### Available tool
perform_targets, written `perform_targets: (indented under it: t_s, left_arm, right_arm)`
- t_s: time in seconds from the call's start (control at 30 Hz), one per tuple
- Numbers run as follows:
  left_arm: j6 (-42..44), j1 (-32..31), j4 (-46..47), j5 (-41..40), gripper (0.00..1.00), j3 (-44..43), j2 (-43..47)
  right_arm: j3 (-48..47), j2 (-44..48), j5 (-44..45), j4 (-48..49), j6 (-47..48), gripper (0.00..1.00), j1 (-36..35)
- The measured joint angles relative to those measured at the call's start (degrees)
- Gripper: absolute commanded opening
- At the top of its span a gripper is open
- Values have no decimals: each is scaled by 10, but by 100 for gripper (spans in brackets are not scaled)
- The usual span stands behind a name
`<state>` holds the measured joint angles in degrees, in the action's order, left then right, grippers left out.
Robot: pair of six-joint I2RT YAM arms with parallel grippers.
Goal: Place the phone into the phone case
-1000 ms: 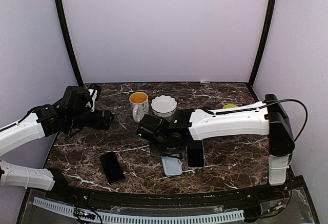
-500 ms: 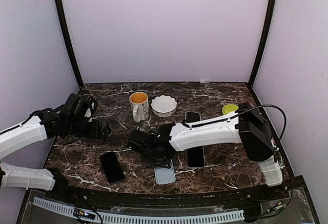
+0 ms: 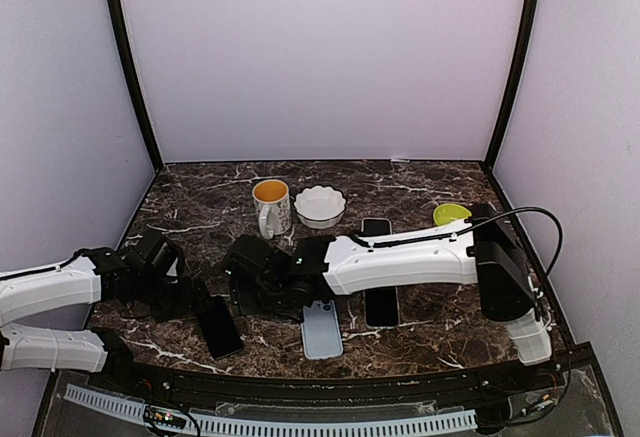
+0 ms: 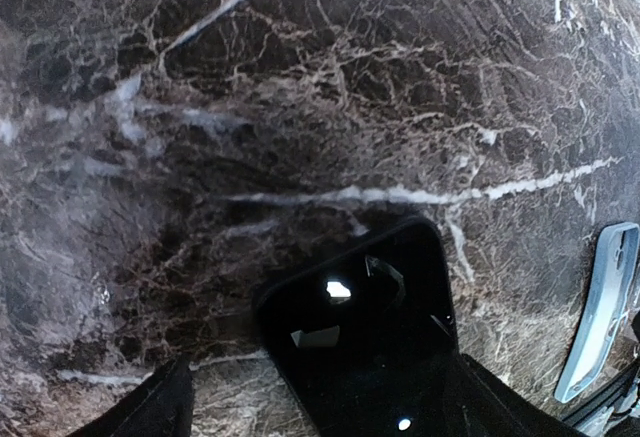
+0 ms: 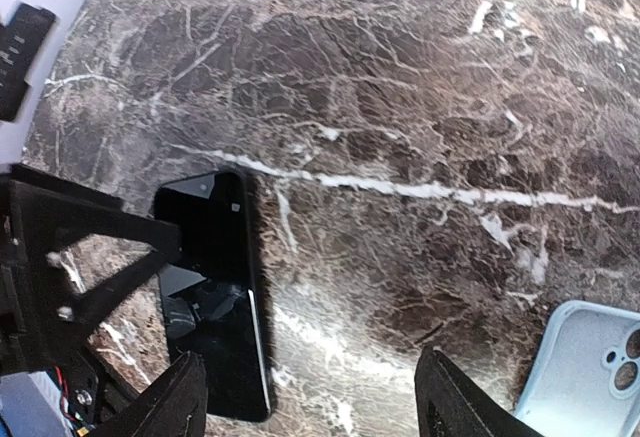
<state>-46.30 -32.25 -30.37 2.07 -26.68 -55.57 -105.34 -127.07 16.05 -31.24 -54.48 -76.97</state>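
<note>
The black phone (image 3: 218, 325) lies flat, screen up, at the front left of the marble table. My left gripper (image 3: 193, 302) is low over its far end and open. In the left wrist view the phone (image 4: 365, 332) lies between my two spread fingers (image 4: 150, 412), with bare marble showing beside it. The light blue phone case (image 3: 322, 329) lies flat at the front centre, its open side up and the camera cutout toward the far end. My right gripper (image 3: 242, 279) hovers between phone and case, open, over bare marble (image 5: 312, 367). It sees the phone (image 5: 210, 287) to its left and the case (image 5: 590, 367) at lower right.
Two more dark phones lie right of the case, one near (image 3: 381, 307) and one farther back (image 3: 375, 227). A mug (image 3: 270, 205) and a white bowl (image 3: 319, 205) stand at the back centre. A green dish (image 3: 451, 213) sits at the back right.
My right gripper has opened, left the case lying on the table and moved left. My left arm has come down and forward to the phone.
</note>
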Motion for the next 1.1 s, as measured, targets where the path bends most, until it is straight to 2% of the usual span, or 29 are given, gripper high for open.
perform_targets:
  t_s: [0.27,0.47,0.6,0.9,1.1]
  left_arm:
    - [-52,0,69,51,65,39,-18]
    - [-71,2,125,81,55,63,-16]
    - [-79,-12,139,84,55,68,-14]
    - [-144,-134,164,78,53,68,-26]
    - [-185,-166,147,80,51,68,-16]
  right_arm:
    - [2,-3,3,5,4,72,-3]
    - [8,-3,12,2,4,72,-3]
    - [8,-3,21,-1,4,72,-3]
    - [12,-3,32,-6,-12,72,-3]
    - [18,-3,33,-7,-36,72,-3]
